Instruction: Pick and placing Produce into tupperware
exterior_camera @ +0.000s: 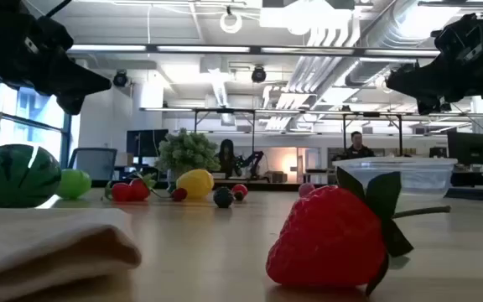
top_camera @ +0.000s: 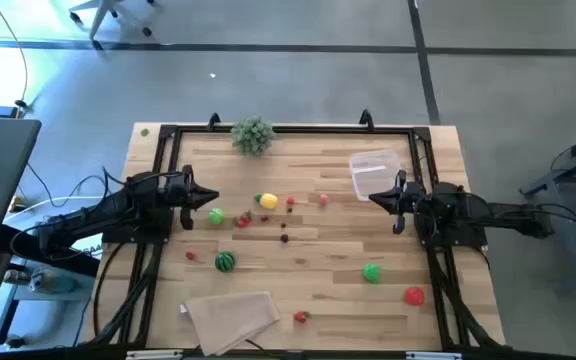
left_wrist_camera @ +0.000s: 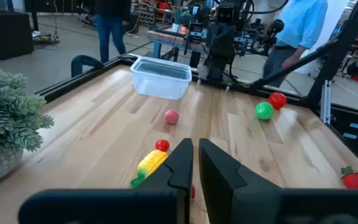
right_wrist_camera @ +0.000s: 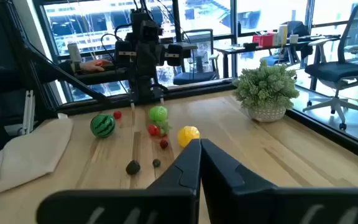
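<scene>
The produce lies scattered on the wooden table: a yellow piece (top_camera: pixel 267 200), a green one (top_camera: pixel 216 215), small red ones (top_camera: pixel 243 220), a striped watermelon (top_camera: pixel 226 261), a green ball (top_camera: pixel 371 271), a red ball (top_camera: pixel 414 295) and a strawberry (top_camera: pixel 301 317). The clear tupperware (top_camera: pixel 375 172) stands on its base at the far right. My left gripper (top_camera: pixel 211 196) hovers shut above the table's left side, pointing right. My right gripper (top_camera: pixel 374 196) hovers shut beside the tupperware's near edge, pointing left. Neither holds anything.
A bushy plant (top_camera: pixel 253 135) stands at the far edge. A folded beige cloth (top_camera: pixel 230 318) lies at the near edge. A black frame (top_camera: pixel 288 129) runs around the table. People stand in the room beyond.
</scene>
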